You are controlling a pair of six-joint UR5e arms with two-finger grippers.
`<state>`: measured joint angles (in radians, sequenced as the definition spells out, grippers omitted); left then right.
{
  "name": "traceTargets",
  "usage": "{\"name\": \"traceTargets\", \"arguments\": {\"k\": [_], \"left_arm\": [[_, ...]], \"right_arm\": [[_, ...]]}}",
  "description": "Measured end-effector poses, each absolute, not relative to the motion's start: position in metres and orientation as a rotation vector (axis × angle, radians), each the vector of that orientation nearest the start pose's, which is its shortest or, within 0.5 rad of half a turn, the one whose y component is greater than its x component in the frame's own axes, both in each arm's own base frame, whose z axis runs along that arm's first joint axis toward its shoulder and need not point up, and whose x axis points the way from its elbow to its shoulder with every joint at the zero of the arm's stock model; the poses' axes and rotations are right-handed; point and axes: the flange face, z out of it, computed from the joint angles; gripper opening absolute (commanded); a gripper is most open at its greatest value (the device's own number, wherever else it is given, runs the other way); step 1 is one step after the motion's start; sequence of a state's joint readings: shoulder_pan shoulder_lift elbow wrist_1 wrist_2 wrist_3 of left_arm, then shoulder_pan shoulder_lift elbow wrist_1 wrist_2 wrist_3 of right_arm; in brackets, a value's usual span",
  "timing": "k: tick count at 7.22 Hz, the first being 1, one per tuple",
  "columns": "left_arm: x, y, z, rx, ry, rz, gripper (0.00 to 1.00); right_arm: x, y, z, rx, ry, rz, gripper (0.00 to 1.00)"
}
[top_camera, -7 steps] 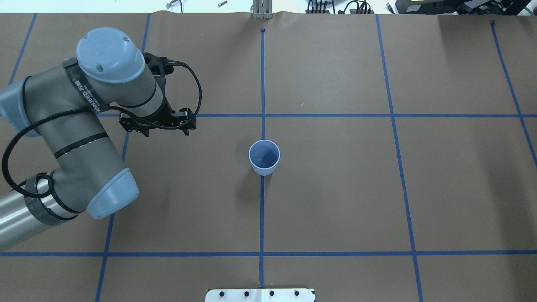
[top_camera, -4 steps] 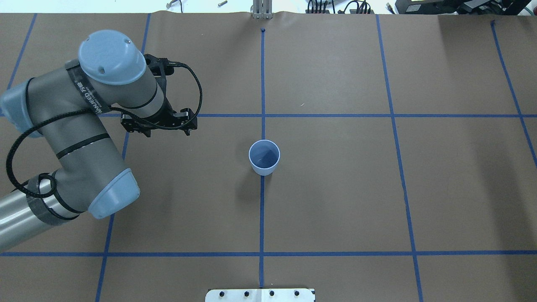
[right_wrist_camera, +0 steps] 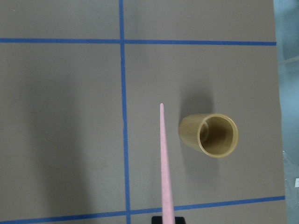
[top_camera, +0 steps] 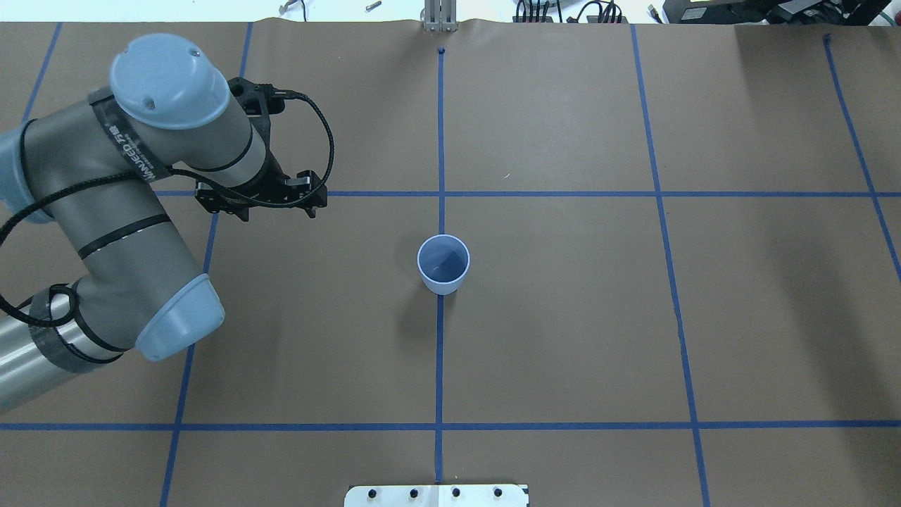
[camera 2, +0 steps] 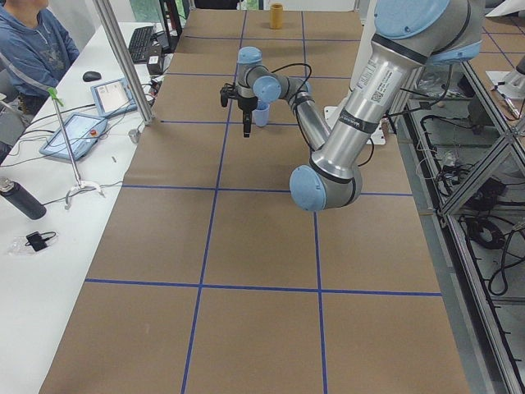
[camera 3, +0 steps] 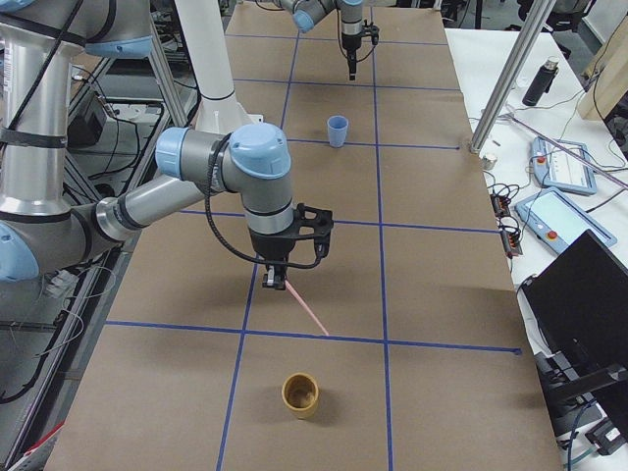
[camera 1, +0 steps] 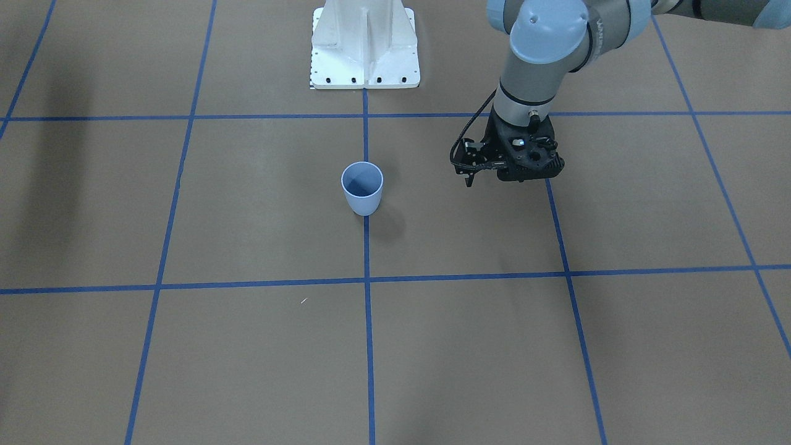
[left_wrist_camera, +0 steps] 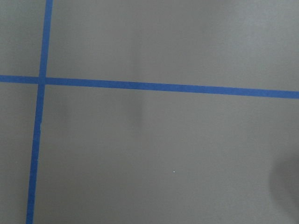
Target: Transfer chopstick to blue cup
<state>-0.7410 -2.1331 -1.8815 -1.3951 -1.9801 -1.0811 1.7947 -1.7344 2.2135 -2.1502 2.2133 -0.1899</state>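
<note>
The blue cup (top_camera: 443, 266) stands upright on the table's centre line and looks empty; it also shows in the front view (camera 1: 362, 188). The pale pink chopstick (camera 3: 306, 309) slants down from my right gripper (camera 3: 277, 283), which is shut on its upper end, far from the cup. In the right wrist view the chopstick (right_wrist_camera: 164, 163) points past a tan cup (right_wrist_camera: 212, 136). My left gripper (camera 2: 246, 130) hangs above bare table to the left of the blue cup. Its fingers are wide open.
The tan cup (camera 3: 300, 394) stands upright near the table's end on my right, just beyond the chopstick's tip. The white base plate (camera 1: 364, 49) sits at the robot's edge. Blue tape lines (top_camera: 440, 352) grid the brown table. An operator (camera 2: 29, 41) sits beside a side table with tablets.
My left arm has shifted slightly left and toward the far edge, away from the blue cup. The cup has not moved.
</note>
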Motion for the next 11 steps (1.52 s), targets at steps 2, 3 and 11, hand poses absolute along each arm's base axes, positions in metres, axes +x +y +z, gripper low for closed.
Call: {"name": "traceTargets", "arguments": {"k": [2, 3, 11], "left_arm": [[0.354, -0.502, 0.238, 0.064, 0.803, -0.073, 0.98], [0.335, -0.509, 0.248, 0.061, 0.805, -0.057, 0.98], [0.282, -0.538, 0.273, 0.077, 0.803, -0.018, 0.98]], "right_arm": [[0.098, -0.421, 0.427, 0.044, -0.704, 0.115, 0.00], [0.054, -0.456, 0.386, 0.030, -0.738, 0.151, 0.00], [-0.311, -0.448, 0.102, -0.299, -1.100, 0.408, 0.00]]}}
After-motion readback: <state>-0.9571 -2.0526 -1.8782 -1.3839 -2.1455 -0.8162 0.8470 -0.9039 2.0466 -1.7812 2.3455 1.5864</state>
